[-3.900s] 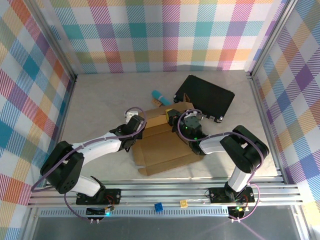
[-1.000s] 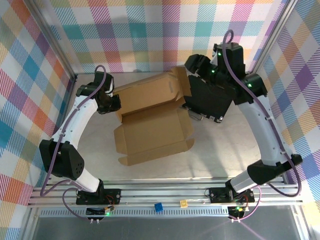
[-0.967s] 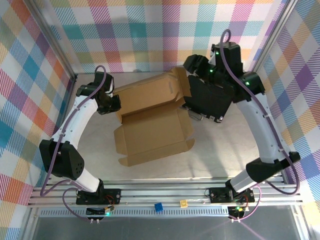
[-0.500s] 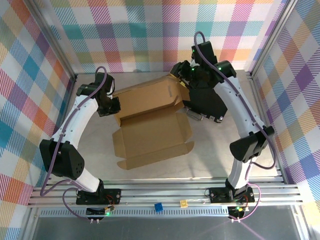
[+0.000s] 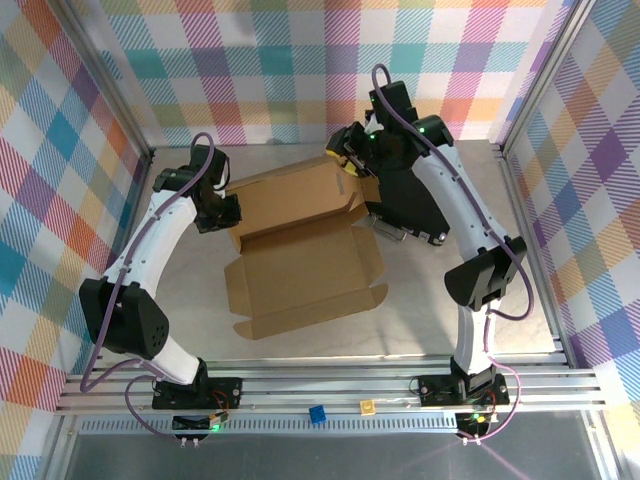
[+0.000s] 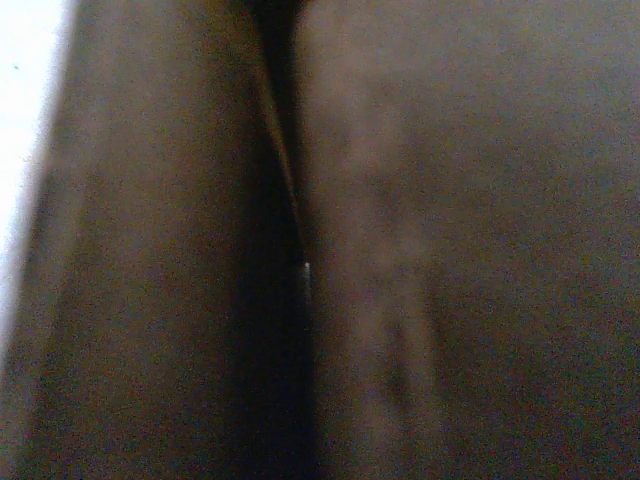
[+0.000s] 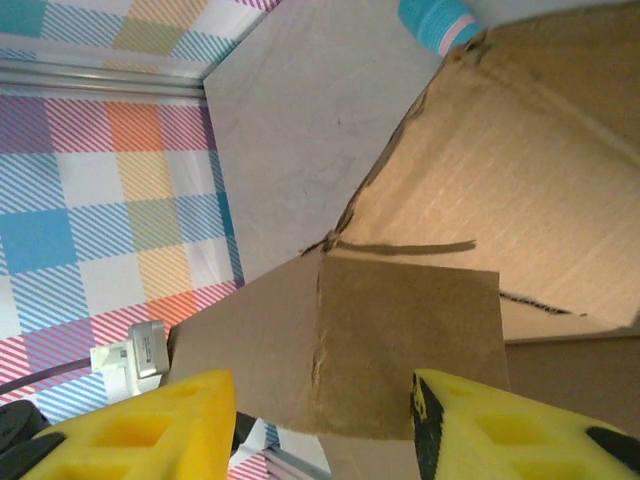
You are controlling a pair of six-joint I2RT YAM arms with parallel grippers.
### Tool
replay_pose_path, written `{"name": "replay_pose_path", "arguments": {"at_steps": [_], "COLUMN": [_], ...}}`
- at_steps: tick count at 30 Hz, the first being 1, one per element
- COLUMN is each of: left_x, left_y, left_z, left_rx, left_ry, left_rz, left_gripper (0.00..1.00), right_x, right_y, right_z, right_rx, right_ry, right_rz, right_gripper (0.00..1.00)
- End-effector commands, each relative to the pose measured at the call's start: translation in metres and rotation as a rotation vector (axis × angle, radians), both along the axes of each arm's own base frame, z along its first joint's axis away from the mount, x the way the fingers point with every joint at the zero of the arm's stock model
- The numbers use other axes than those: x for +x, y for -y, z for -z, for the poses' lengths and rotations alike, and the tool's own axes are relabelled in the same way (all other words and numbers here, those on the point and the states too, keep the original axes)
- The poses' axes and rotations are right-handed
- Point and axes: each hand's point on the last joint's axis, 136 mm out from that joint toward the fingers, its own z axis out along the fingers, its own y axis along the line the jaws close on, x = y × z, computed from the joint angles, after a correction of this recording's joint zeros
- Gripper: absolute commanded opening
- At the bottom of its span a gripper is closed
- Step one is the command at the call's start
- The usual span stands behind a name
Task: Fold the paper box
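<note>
The plain brown corrugated cardboard mailer box (image 5: 305, 275) is lying opened out in the middle of the pale bench (image 5: 450, 300). Its wide base panel is sitting flat with the side flaps spread, its inner face is showing bare cardboard, and the rear panel is tilting up at the back. The left gripper (image 5: 225, 212) is sitting right at that raised panel's left edge. Its wrist camera is giving just dark, blurred cardboard up close, so I cannot tell how its jaws are standing. Over to the right gripper (image 5: 350, 160), which is hovering at the panel's far right corner. From the wrist, the yellow pads (image 7: 150, 430) are spread wide, with a corner flap of the box (image 7: 400, 340) lying across the gap. A teal cylinder with a pink band (image 7: 435, 20) is peeking past the cardboard edge. The black rectangular case (image 5: 420, 200) is lying just beside the box on the right.
</note>
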Motion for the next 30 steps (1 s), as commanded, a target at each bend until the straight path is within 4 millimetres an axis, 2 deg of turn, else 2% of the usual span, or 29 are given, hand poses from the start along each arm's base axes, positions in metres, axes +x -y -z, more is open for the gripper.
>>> {"name": "replay_pose_path", "arguments": {"at_steps": [1,10,12,15,16,19,22,23,25,27,29,30], "left_x": [-0.003,-0.006,-0.006,-0.007,-0.007,-0.008,-0.008,-0.008,-0.007,-0.007,-0.005,-0.005], "left_y": [0.004,0.005,0.005,0.004,0.004,0.004,0.004,0.004,0.003,0.003,0.003,0.003], "left_z": [-0.014,-0.019,-0.020,-0.022,-0.023,-0.024,-0.023,-0.023,-0.024,-0.026,-0.028,-0.028], "left_rx": [-0.007,-0.008,-0.006,-0.006,-0.006,-0.011,-0.013,-0.011,-0.010,-0.012,-0.013,-0.014], "left_ry": [0.023,0.045,0.048,0.056,0.058,0.064,0.055,0.054,0.055,0.056,0.061,0.062], "left_rz": [0.024,0.042,0.041,0.039,0.038,0.035,0.033,0.031,0.031,0.030,0.029,0.030], "left_gripper": [0.00,0.00,0.00,0.00,0.00,0.00,0.00,0.00,0.00,0.00,0.00,0.00], "right_x": [-0.012,-0.005,-0.005,-0.005,-0.005,-0.006,-0.009,-0.012,-0.018,-0.028,-0.038,-0.045], "right_y": [-0.010,-0.022,-0.021,-0.021,-0.020,-0.016,-0.003,0.006,0.026,0.052,0.076,0.089], "right_z": [-0.002,-0.001,0.001,0.003,0.003,0.001,-0.011,-0.015,-0.018,-0.008,0.008,0.018], "right_rx": [0.031,0.096,0.095,0.097,0.098,0.092,0.059,0.037,0.005,0.002,0.020,0.020], "right_ry": [-0.035,-0.076,-0.086,-0.097,-0.099,-0.091,-0.029,0.002,0.047,0.064,0.068,0.062], "right_rz": [-0.027,-0.004,0.007,0.025,0.031,0.046,0.059,0.067,0.093,0.140,0.194,0.220], "right_gripper": [0.47,0.34,0.27,0.03,0.00,0.00,0.41,0.49,0.56,0.59,0.55,0.48]}}
